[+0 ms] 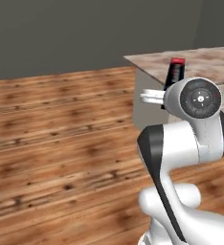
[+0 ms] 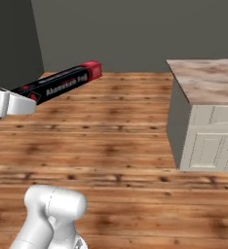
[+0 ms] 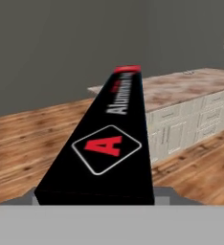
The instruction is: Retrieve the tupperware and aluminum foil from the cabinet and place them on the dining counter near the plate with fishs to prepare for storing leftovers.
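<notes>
**Carrying the aluminum foil toward the dining worktop**

Holding the aluminum foil (image 2: 62, 83) by its near end, the end effector (image 2: 16, 103) keeps the long black box projecting forward and slightly upward, clear of the wooden floor (image 2: 111, 141). The jaws stand fairly wide, closed across the width of the box; the contact itself is hidden at the bottom edge of the hand view, so the security of the grip can only be judged as probable. The dining worktop (image 2: 208, 80), brown-and-white marbled stone over white panelled fronts, lies ahead and to the right, well apart from the box in the right base view. In the left base view the red tip of the box (image 1: 176, 67) appears against the worktop's corner, beyond the arm's round joint.

The step in hand appears to be transport. To do it well, the box should stay near level and above the stone edge while the base closes in, since the long overhang could strike the worktop's corner during a swing. Lowering should wait until the whole box is over stone, laid flat, then released.

Writing: the top face bears a red letter "A" inside a white-outlined diamond (image 3: 106, 148), and white lettering beginning "Aluminum" (image 3: 121, 98); the remainder toward the red end is too foreshortened to read.
</notes>
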